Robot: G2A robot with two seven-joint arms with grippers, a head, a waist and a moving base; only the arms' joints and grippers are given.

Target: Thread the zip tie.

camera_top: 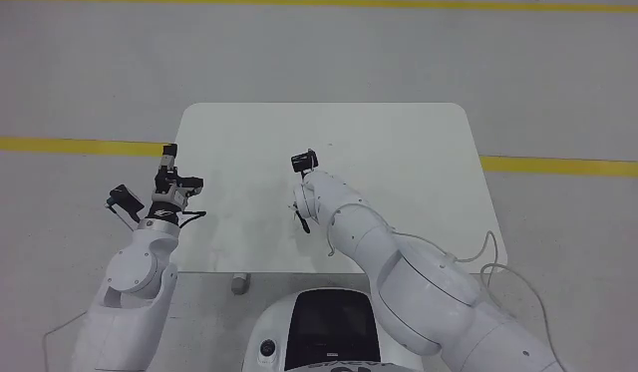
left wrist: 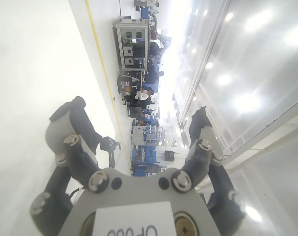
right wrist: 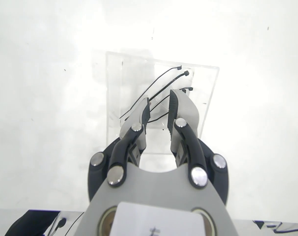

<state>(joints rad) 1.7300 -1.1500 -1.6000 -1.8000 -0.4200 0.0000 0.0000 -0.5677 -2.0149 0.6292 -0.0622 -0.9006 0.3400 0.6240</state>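
Several black zip ties (right wrist: pixel 179 68) lie loose in a clear acrylic tray (right wrist: pixel 213 87) on the white table (camera_top: pixel 399 143). My right gripper (right wrist: pixel 159 95) hangs just above the tray, pointing down, open with a narrow gap; the ties run beneath and past its fingertips and nothing is clamped. In the top view the right wrist (camera_top: pixel 309 187) sits over the middle of the table's near half and hides the tray. My left gripper (left wrist: pixel 139 108) is raised at the table's left edge (camera_top: pixel 177 173), wide open, holding nothing, and points out into the room.
The table's straight front edge runs between the grippers and my body. A small grey object (camera_top: pixel 239 284) sits just off the front edge. The far and right parts of the tabletop are bare white surface.
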